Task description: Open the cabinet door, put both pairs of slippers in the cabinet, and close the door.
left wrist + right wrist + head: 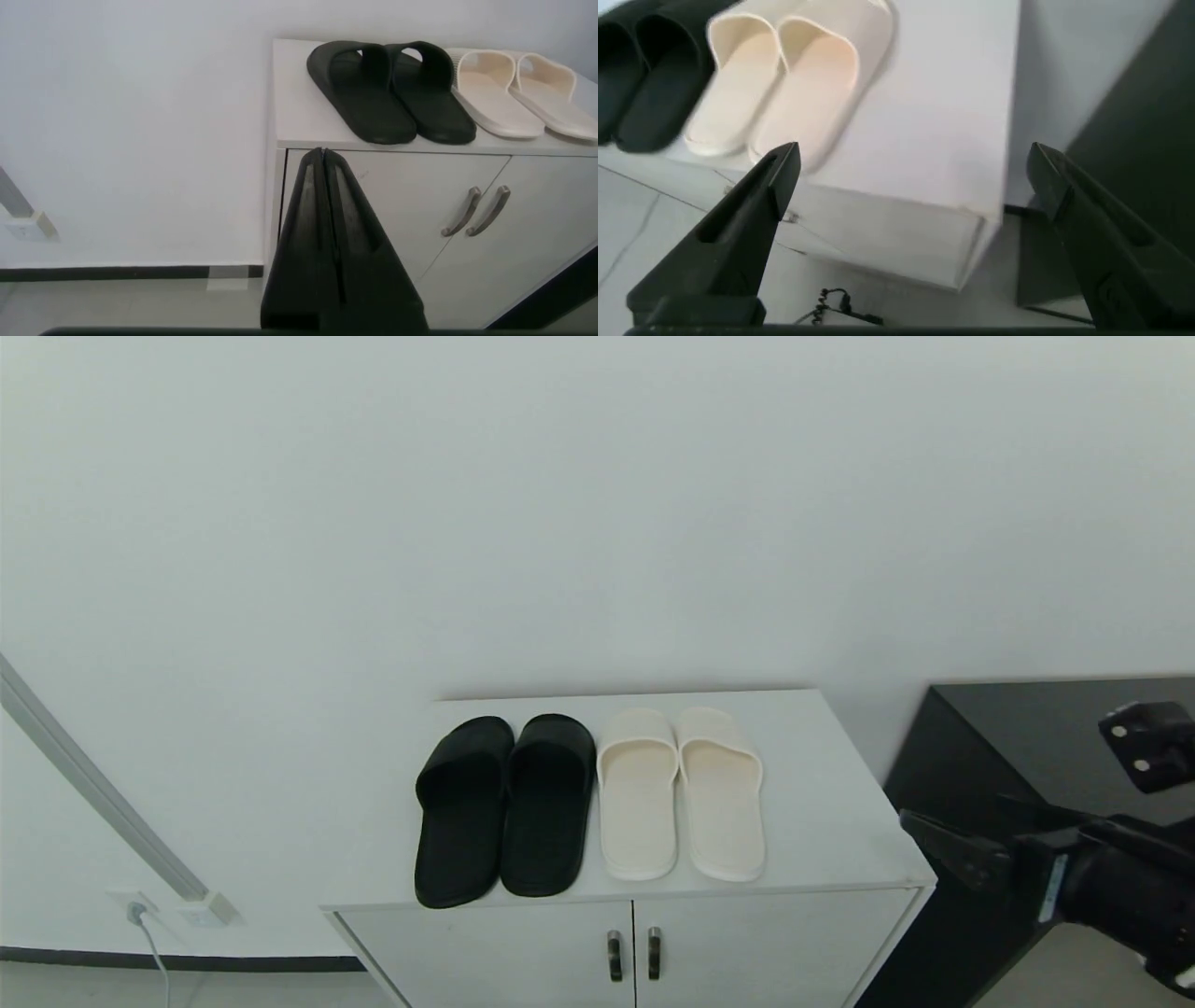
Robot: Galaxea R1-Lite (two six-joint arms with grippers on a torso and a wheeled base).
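A pair of black slippers (504,807) and a pair of cream slippers (681,793) lie side by side on top of the white cabinet (840,821). Both cabinet doors are closed, and their two metal handles (634,954) meet in the middle. My right gripper (1008,770) hangs open off the cabinet's right side, level with its top; the right wrist view shows the cream slippers (785,75) between its spread fingers (757,205). My left gripper (322,159) is shut with nothing in it, low in front of the left door, with the black slippers (392,89) and handles (475,211) beyond.
A black piece of furniture (1027,728) stands close against the cabinet's right side. A white wall runs behind. Low on the left are a wall socket with a cable (135,905) and a slanted conduit (93,784). Open floor lies left of the cabinet.
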